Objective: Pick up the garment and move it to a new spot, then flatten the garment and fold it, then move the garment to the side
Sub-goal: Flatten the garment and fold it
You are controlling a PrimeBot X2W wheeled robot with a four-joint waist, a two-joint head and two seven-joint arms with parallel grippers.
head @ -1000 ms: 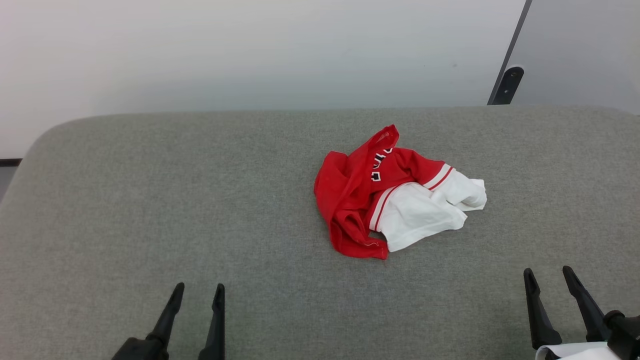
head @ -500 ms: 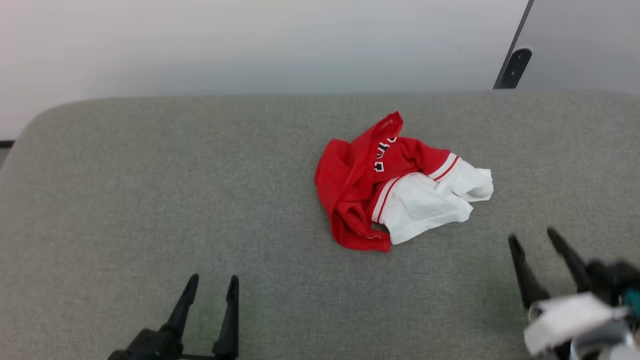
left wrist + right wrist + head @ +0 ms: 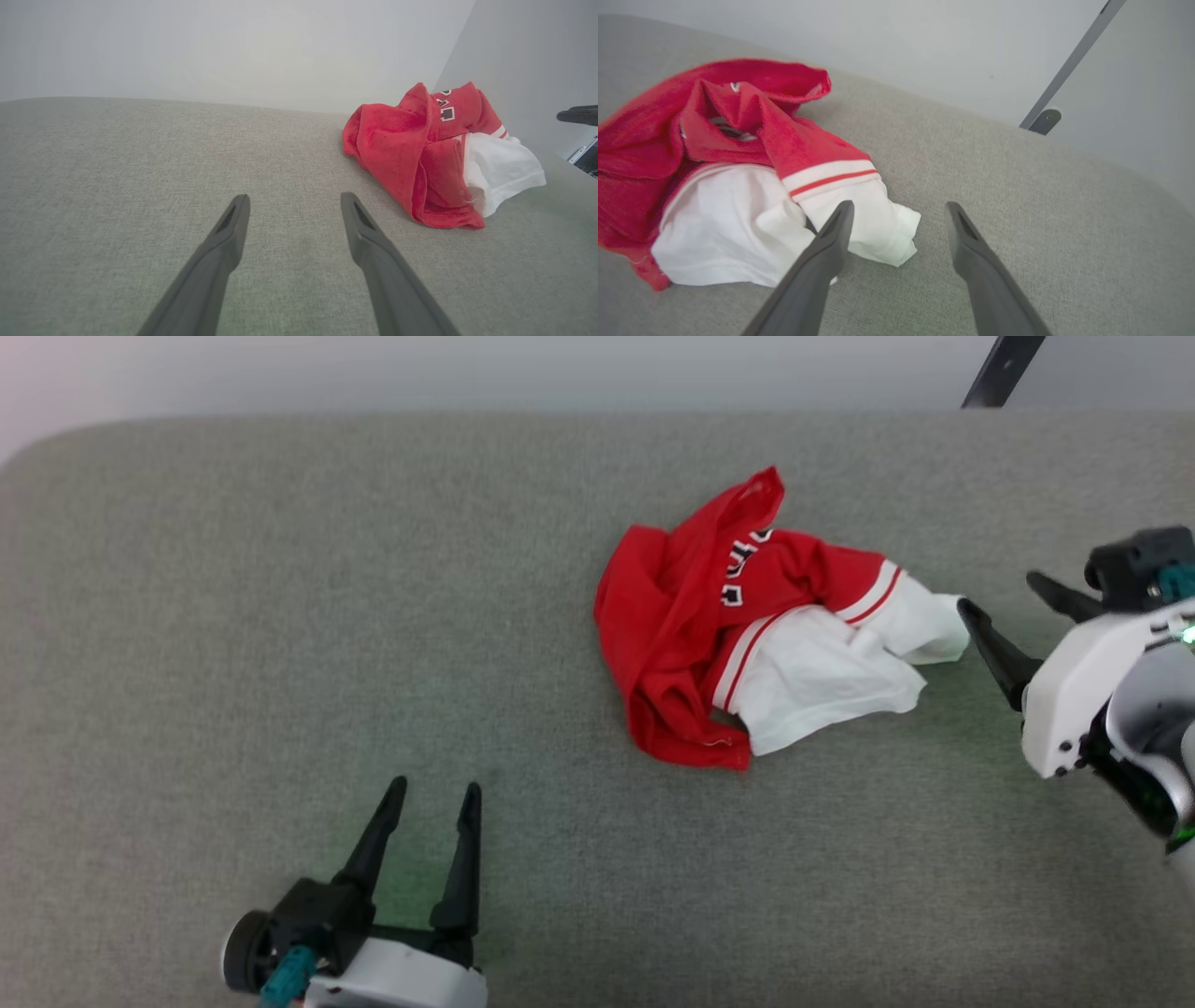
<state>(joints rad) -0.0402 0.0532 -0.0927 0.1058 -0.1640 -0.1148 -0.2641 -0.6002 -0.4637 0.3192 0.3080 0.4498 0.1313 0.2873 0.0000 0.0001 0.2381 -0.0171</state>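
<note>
The garment (image 3: pixel 681 635) lies crumpled on the grey padded surface (image 3: pixel 233 616), a red jersey with white sleeves, striped trim and part of its black lettering showing. My right gripper (image 3: pixel 997 592) stands open just right of the white sleeve, one finger tip nearly at the cloth. Through the right wrist camera, the garment (image 3: pixel 738 196) is ahead and to the left of that gripper (image 3: pixel 899 205), the sleeve end near its left finger. My left gripper (image 3: pixel 436 787) is open over bare surface, well short of the garment. The left wrist camera has the garment (image 3: pixel 420 154) to the right of its gripper (image 3: pixel 294 198).
A pale wall runs behind the padded surface. A dark slanted post (image 3: pixel 1004 369) rises at the far right, also in the right wrist view as a grey post (image 3: pixel 1069 65). The surface's rounded far left corner (image 3: pixel 37 439) is in sight.
The head camera has tipped down, shifting the whole picture. My right gripper has swung forward and inward to the white sleeve. My left gripper has edged forward. The garment lies as before.
</note>
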